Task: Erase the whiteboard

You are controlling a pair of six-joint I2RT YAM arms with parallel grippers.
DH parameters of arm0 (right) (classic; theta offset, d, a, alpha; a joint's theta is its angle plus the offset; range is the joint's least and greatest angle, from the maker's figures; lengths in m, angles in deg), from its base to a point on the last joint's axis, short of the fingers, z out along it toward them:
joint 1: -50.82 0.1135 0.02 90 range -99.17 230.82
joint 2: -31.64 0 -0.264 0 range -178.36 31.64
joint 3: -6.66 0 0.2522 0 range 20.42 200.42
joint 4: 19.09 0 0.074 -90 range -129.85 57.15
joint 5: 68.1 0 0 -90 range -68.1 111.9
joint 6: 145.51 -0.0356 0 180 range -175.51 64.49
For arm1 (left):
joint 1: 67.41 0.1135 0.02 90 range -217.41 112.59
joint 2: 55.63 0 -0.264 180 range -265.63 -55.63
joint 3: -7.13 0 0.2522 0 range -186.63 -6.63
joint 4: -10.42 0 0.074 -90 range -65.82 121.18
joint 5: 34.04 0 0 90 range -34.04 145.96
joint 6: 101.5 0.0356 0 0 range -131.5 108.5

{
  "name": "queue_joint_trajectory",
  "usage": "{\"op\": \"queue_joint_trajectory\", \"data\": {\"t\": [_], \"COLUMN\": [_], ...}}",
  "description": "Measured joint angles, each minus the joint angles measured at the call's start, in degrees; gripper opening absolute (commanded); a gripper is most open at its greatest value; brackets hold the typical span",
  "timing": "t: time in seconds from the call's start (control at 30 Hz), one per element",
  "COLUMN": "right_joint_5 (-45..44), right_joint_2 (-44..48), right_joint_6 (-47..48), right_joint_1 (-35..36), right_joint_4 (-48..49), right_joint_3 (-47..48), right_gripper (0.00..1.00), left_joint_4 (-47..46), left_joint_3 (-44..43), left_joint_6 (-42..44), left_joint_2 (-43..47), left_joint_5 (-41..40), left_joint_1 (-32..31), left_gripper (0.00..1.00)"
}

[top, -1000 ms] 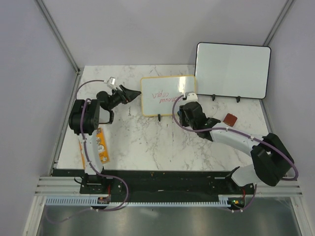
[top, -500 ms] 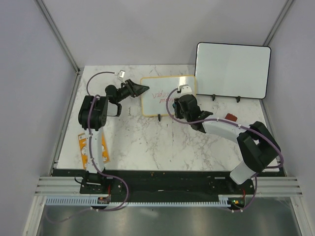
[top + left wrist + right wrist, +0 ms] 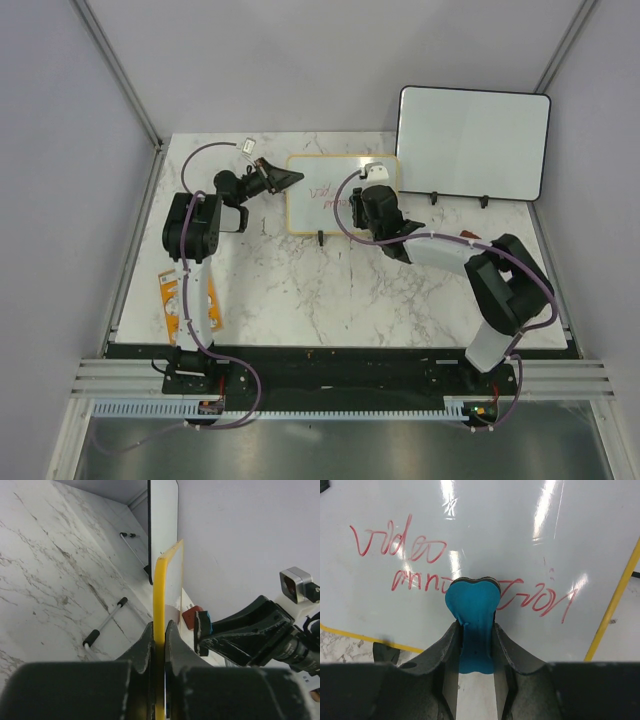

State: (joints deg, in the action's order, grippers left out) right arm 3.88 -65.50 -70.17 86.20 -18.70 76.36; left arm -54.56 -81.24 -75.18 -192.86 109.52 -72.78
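Observation:
The whiteboard [image 3: 325, 205], yellow-framed with red handwriting [image 3: 415, 547], stands upright on small black feet [image 3: 320, 238] at the back of the marble table. My left gripper [image 3: 288, 179] is shut on its left edge. In the left wrist view the yellow frame [image 3: 161, 580] runs between the two fingers of that gripper [image 3: 159, 626]. My right gripper [image 3: 372, 196] is shut on a blue eraser [image 3: 472, 600]. The eraser's tip is close to the board's face over the lower line of writing, and the right gripper [image 3: 474, 627] is at a slant to the board.
A larger black-framed whiteboard [image 3: 472, 143] leans at the back right, seen edge-on behind the small one [image 3: 162, 525]. An orange packet [image 3: 168, 298] lies by the left arm's base. A small red-brown block [image 3: 192, 616] sits on the table behind the right arm.
My left gripper reached the board's left edge and closed on it. My right gripper carried the eraser forward toward the board's face.

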Motion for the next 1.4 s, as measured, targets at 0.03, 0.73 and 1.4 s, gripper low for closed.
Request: {"op": "queue_joint_trajectory", "data": {"t": [0.03,0.73,1.4], "right_joint_5": [-0.4,-9.2,-9.5], "right_joint_2": [-0.7,-17.7,-23.8], "right_joint_6": [0.3,8.1,4.9], "right_joint_1": [0.0,8.6,10.3], "right_joint_4": [0.7,12.6,8.5], "right_joint_3": [0.4,13.2,24.1], "right_gripper": [0.00,0.00,0.00], "left_joint_4": [-0.3,-1.5,-1.1], "left_joint_3": [0.0,0.7,0.7], "left_joint_6": [-1.0,-3.4,-3.3], "left_joint_2": [0.0,-0.1,-0.1], "left_joint_5": [0.2,1.3,1.1], "left_joint_1": [0.1,0.9,0.7], "left_gripper": [0.02,0.02,0.02]}}
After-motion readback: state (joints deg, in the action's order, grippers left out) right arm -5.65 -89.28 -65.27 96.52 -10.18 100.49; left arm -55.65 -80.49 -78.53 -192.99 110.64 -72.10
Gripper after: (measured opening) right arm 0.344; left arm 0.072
